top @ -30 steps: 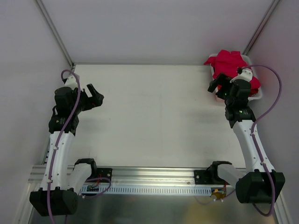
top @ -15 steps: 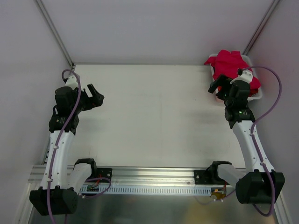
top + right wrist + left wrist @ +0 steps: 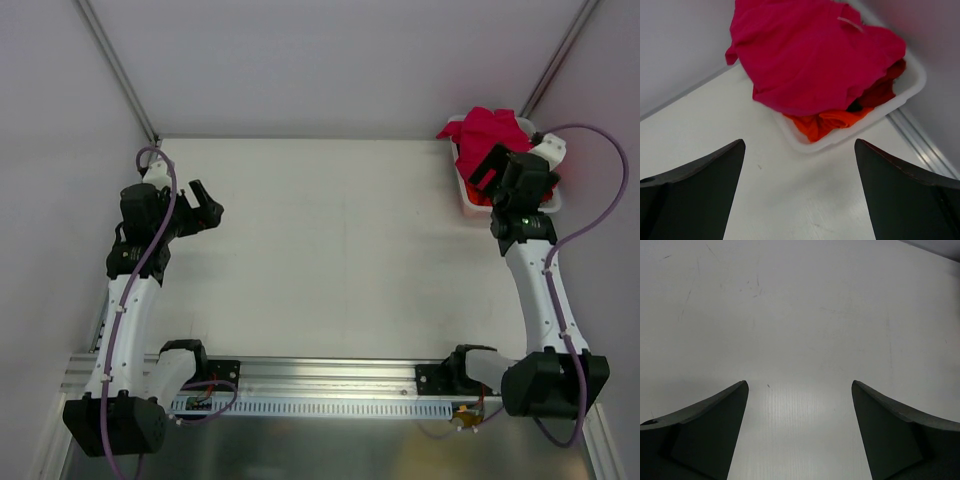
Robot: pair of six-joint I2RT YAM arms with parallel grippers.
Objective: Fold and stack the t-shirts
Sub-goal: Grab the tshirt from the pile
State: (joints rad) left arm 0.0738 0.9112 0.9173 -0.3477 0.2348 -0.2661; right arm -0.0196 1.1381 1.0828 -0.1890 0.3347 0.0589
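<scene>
White table (image 3: 330, 250) | crimson t-shirt (image 3: 810, 55) covers basket (image 3: 912, 82), orange t-shirt (image 3: 827, 124) mostly hidden | left gripper (image 3: 799, 430), right gripper (image 3: 799, 190) spread

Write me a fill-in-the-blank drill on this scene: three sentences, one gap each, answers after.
1. The white basket sits at the far ____ corner of the table.
2. The crimson-pink t-shirt covers the orange-red t-shirt, so it is the ____ one of the pile.
3. The left gripper and the right gripper both hold nothing, and their jaws are ____.

Missing words: right; top; open.
</scene>
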